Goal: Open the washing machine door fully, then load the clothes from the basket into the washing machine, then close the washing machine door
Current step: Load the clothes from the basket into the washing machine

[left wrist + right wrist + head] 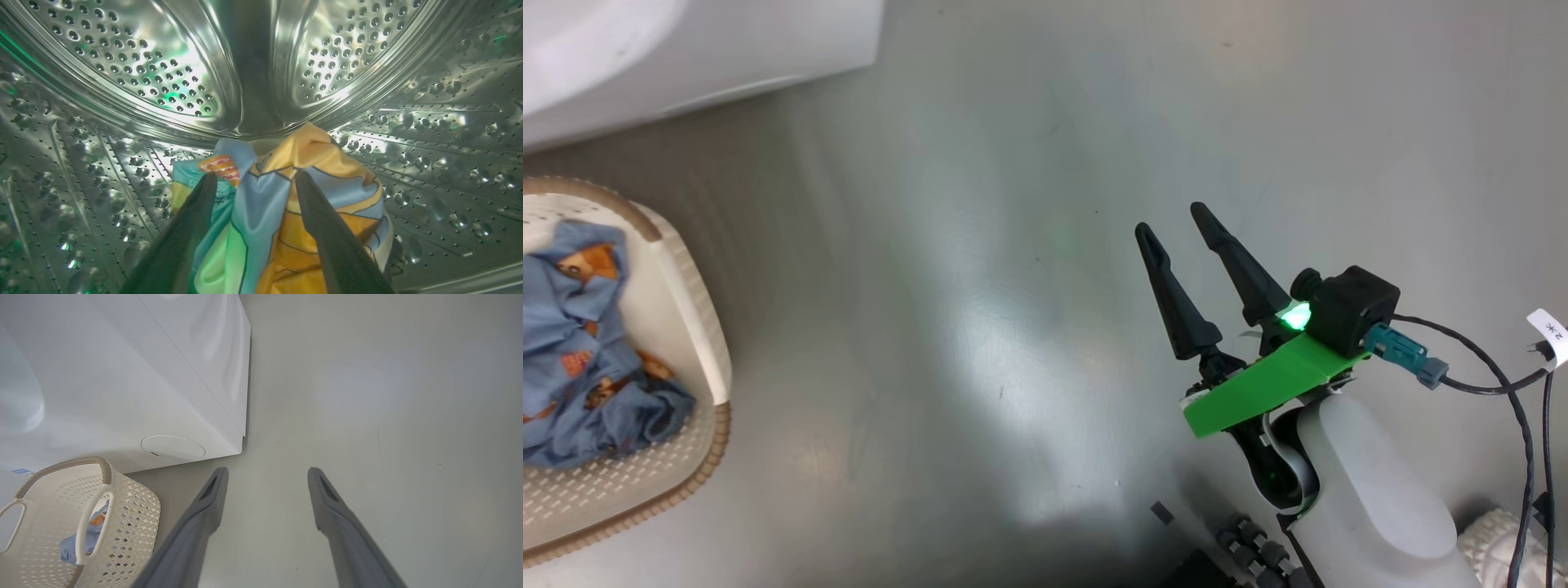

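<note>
L gripper [253, 177] sits closest to the lens in left wrist view: two dark fingers spread wide, jaws open, no clamp on anything. A bunched garment [265, 212], light blue w/ yellow-orange & cream print, lies btwn and just past the fingers, low in the drum. Can't tell if either finger touches it.

Floor [1013, 245]: grey, glossy, pale glare patch mid head view.

Washing machine [122, 375]: big white box, upper left in head & right wrist views. Its steel drum [122, 61], perforated & ribbed, surrounds the L gripper, so that gripper is inside the machine. Green tint on the metal.

Basket [704, 327]: cream perforated plastic w/ brown rim, on the floor at left edge of head view, just beside the machine front.

R forearm [1372, 490]: pale, lower right of head view, w/ green bracket [1258, 384] & black cable [1486, 351].

R gripper [1171, 219]: fingers apart, open & empty, over bare floor, well apart from the basket.

Clothes [580, 351]: blue w/ orange-tan figures, crumpled in the basket.

Round white flap [173, 448]: low on the machine front, near the basket rim.

Small blue label [20, 471]: far left of right wrist view.

Green light [1294, 314]: lit at the R gripper's base.
</note>
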Robot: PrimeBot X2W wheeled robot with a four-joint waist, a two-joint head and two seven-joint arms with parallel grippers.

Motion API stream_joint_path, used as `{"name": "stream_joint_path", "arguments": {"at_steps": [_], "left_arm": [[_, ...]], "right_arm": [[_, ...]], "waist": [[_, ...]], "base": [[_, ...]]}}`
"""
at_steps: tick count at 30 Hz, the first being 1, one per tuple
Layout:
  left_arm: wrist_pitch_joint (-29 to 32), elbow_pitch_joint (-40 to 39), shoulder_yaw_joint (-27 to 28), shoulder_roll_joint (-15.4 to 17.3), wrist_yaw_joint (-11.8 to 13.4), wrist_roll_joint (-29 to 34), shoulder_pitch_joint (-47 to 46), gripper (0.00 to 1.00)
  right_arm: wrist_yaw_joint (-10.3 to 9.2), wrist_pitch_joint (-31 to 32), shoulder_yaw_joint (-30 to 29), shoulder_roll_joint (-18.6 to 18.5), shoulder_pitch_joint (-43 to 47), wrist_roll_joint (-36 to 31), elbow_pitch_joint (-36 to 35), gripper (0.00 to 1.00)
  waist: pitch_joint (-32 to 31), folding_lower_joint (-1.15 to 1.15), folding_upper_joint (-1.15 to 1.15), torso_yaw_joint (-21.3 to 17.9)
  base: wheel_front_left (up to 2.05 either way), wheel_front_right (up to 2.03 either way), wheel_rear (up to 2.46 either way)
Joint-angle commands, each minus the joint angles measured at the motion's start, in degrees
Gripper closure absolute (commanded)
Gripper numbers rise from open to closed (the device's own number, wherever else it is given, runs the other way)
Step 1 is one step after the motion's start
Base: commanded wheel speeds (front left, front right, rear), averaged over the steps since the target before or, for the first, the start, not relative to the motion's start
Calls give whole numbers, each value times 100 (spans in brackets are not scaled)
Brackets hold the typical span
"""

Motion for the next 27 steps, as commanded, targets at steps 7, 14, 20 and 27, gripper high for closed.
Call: {"name": "stream_joint_path", "arguments": {"at_steps": [7,14,20,27], "left_arm": [[-319,-217,217,285,55,-133,662,0],[-593,-379,283,205,96,-315,1372,0],[-1076,-642,341,163,122,-359,2028,0],[-1432,-1004,454,0,263,-416,2792,0]], "right_arm": [[17,-42,-15,44,311,-113,-26,0],[17,-42,-121,44,453,-262,67,0],[17,-42,-172,44,559,-358,112,0],[17,-42,-207,44,676,-443,149,0]], "waist": [[-360,0,0,176],[-728,0,0,320],[-1011,0,0,412],[-1264,0,0,499]], "base": [[0,0,0],[0,0,0],[0,0,0],[0,0,0]]}}
